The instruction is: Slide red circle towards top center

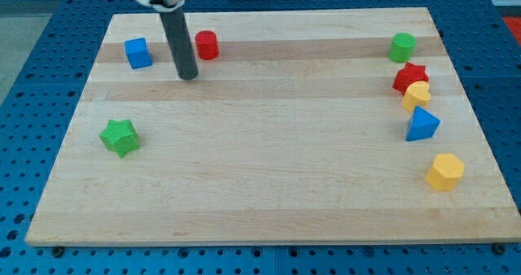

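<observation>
The red circle [207, 45] is a short red cylinder near the view's top left of the wooden board [269, 185]. My tip [188, 76] touches the board just below and to the left of the red circle, a small gap away. The dark rod rises from the tip to the view's top edge. A blue cube [138, 53] sits to the left of the rod.
A green star [120, 137] lies at the left. At the right are a green cylinder [401, 47], a red star [410, 77], a yellow heart-like block [417, 95], a blue triangle [422, 124] and a yellow hexagon [444, 172].
</observation>
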Controlling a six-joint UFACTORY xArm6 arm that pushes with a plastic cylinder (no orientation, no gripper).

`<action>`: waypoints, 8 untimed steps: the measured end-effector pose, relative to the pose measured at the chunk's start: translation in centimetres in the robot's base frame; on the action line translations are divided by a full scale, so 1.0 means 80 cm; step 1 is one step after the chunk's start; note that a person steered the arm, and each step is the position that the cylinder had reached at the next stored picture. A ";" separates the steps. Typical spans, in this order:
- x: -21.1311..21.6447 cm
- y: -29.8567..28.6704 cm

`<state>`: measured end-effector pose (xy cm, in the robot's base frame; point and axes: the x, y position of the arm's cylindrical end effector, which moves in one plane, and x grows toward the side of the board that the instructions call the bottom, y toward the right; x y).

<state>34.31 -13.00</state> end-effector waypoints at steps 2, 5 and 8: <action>-0.003 0.001; -0.015 -0.007; -0.019 -0.035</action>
<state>32.82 -15.80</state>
